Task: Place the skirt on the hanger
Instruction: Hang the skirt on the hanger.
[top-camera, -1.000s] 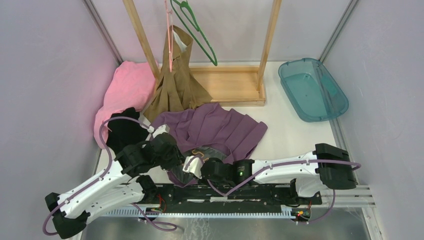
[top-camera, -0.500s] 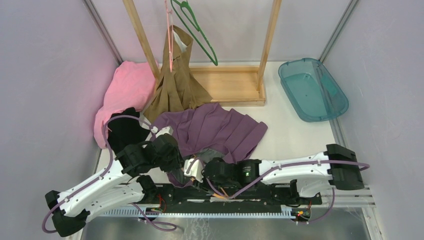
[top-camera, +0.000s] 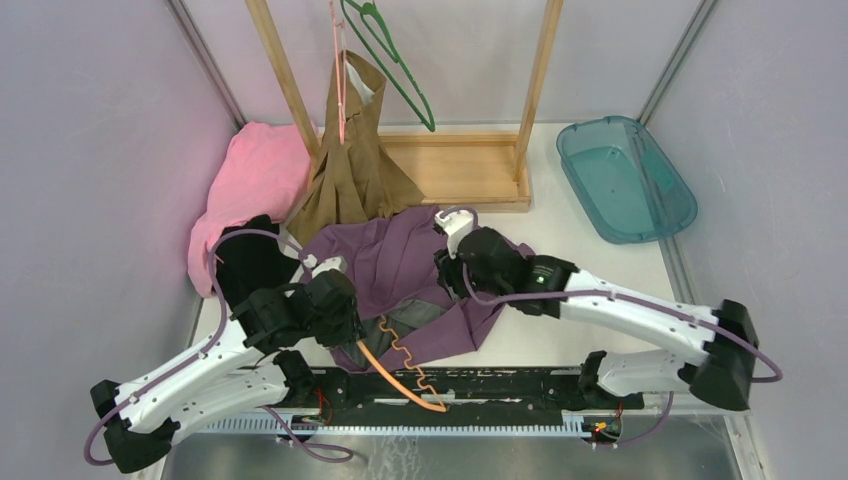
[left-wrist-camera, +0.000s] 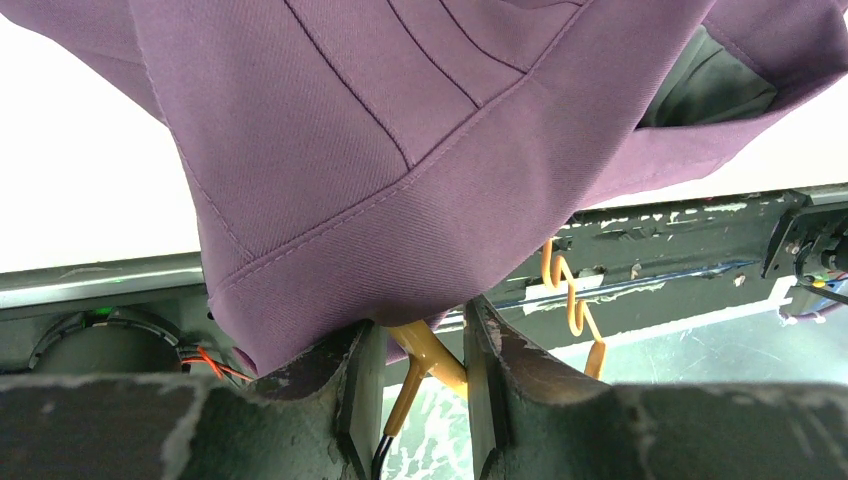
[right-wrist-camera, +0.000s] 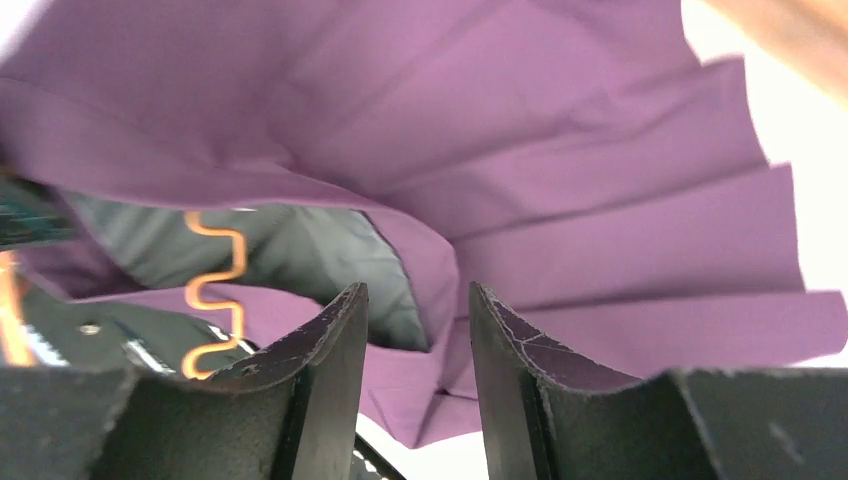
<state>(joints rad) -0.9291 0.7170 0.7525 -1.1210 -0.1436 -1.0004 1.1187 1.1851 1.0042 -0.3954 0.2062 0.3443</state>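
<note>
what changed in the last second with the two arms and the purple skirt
The right gripper opened and swung from the near edge, beside the other arm, out over the purple skirt. The orange hanger now shows, slanting from under the skirt to the near edge. The left gripper stayed put, shut on the hanger at the skirt's waistband.

I see wooden rack (top-camera: 455, 170) far centre, green hanger (top-camera: 427, 115) hung up on it | brown garment (top-camera: 350, 170) on a pink hanger (top-camera: 341, 80) by the rack's left post, hem down on the table (top-camera: 590, 270) | pink cloth (top-camera: 250, 185) heaped far left | black cloth (top-camera: 245, 262) touching its near edge | teal tub (top-camera: 620, 175) far right, upright
</note>
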